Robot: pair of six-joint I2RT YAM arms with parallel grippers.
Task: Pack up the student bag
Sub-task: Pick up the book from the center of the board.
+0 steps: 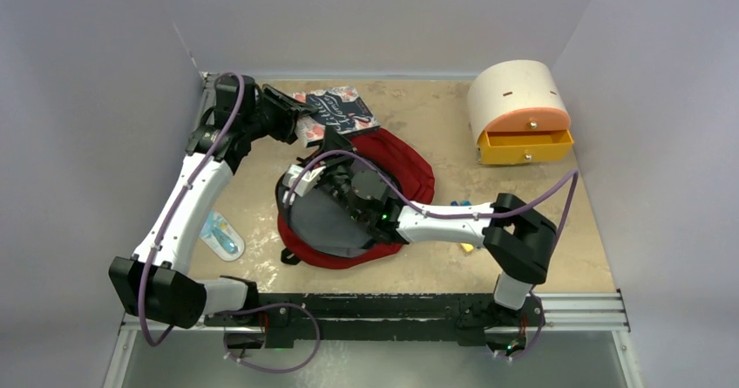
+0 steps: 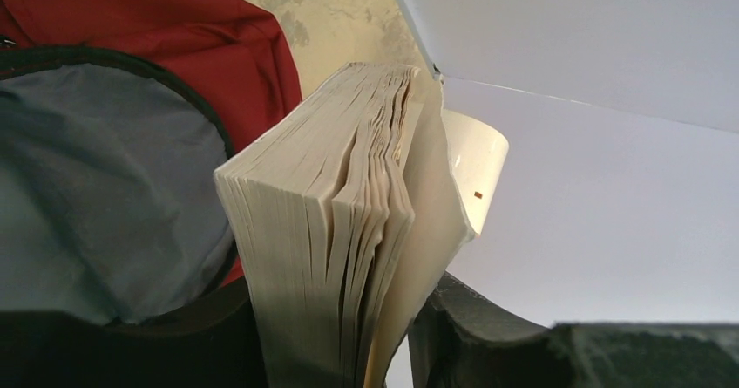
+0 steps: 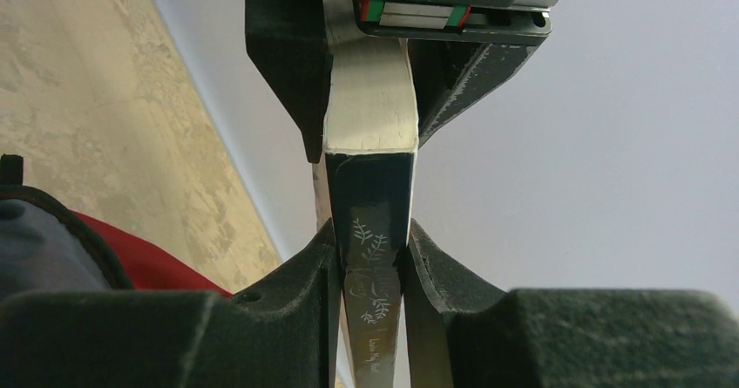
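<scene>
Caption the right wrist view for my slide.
Right gripper pinches and left gripper closes on opposite ends of the dark, leaf-printed book; student bag at lower left.

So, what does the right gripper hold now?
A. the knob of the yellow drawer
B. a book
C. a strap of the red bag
B: in the right wrist view the right gripper is closed on the dark spine of the book.

White script lettering runs across the dark cover of the book (image 1: 335, 109), too small to read from above; its spine (image 3: 373, 257) carries a white leaf sprig and tiny lettering, illegible.
</scene>
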